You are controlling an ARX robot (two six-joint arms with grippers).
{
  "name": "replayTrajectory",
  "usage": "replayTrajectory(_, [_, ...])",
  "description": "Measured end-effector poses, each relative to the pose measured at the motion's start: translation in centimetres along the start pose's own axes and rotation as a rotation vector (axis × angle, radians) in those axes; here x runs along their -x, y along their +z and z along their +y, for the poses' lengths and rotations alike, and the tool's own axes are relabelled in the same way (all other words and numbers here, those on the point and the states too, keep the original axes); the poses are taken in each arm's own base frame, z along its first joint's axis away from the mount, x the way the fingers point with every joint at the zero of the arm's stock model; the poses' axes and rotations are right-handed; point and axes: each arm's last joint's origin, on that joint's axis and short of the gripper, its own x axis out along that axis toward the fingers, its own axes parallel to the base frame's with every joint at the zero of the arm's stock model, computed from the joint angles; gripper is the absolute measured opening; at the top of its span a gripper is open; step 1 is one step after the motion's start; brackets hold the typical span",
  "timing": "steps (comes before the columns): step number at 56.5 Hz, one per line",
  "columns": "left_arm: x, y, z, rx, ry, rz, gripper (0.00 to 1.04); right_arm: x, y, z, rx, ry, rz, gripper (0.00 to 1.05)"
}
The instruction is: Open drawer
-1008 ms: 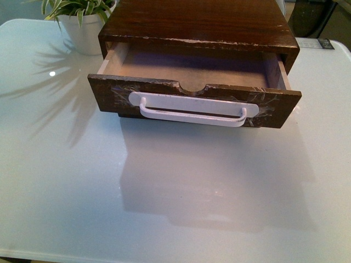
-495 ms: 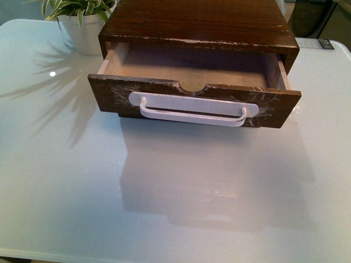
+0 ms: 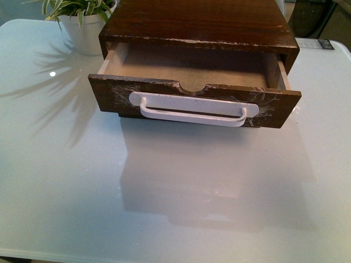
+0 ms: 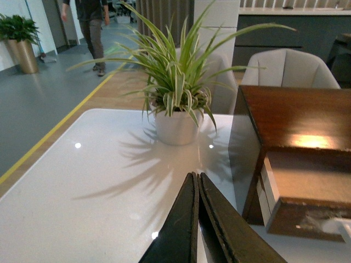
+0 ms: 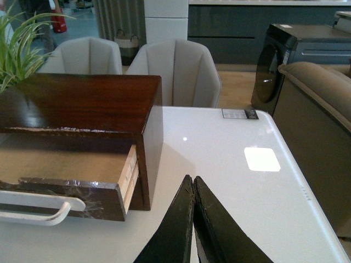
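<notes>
**Operator:** Report the state of both tools.

**Me:** My left gripper (image 4: 196,189) has its fingers pressed together, tips meeting, nothing between them. My right gripper (image 5: 192,189) reads the same: fingers closed against each other, empty. Both hang above the white table (image 3: 66,181), clear of the cabinet. Neither arm shows in the front view.

**Operator:** Locate the drawer relative to each tool.

**Me:** The drawer (image 3: 194,101) stands pulled out of the dark wooden cabinet (image 3: 197,22). It sits between my two grippers. From my left gripper it lies ahead and off to the right side; only its near corner and side wall (image 4: 304,211) show there. From my right gripper it lies ahead and to the left, with the pale side panel (image 5: 129,172) facing the tool. No finger touches it.

**Operator:** Condition of the drawer?

**Me:** Tan interior exposed and empty. The front carries a white bar handle (image 3: 193,109), whitish scratches at both ends and a half-round notch in the top edge.

**Operator:** Other items?

**Me:** A potted plant (image 4: 178,104) in a white pot, ahead of my left gripper, just beside the cabinet's far-left corner.
</notes>
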Motion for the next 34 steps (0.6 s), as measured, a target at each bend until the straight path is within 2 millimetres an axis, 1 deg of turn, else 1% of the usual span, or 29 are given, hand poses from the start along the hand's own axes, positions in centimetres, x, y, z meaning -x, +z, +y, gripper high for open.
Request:
replayTrajectory(8, [0.9,0.2,0.0,0.0,0.0,-0.01,0.02,0.5,-0.6,0.0,0.0,0.0,-0.012,0.02])
replayTrajectory(16, [2.1,0.2,0.0,0.0,0.0,-0.009,0.02,1.1,-0.5,0.0,-0.001,0.0,-0.023,0.02])
replayTrajectory(21, [2.7,0.5,0.0,0.0,0.0,-0.02,0.02,1.4,-0.5,0.0,0.0,0.0,-0.022,0.02])
replayTrajectory(34, [3.6,0.8,0.0,0.0,0.0,-0.029,0.02,2.0,-0.5,0.0,0.0,0.0,-0.022,0.02])
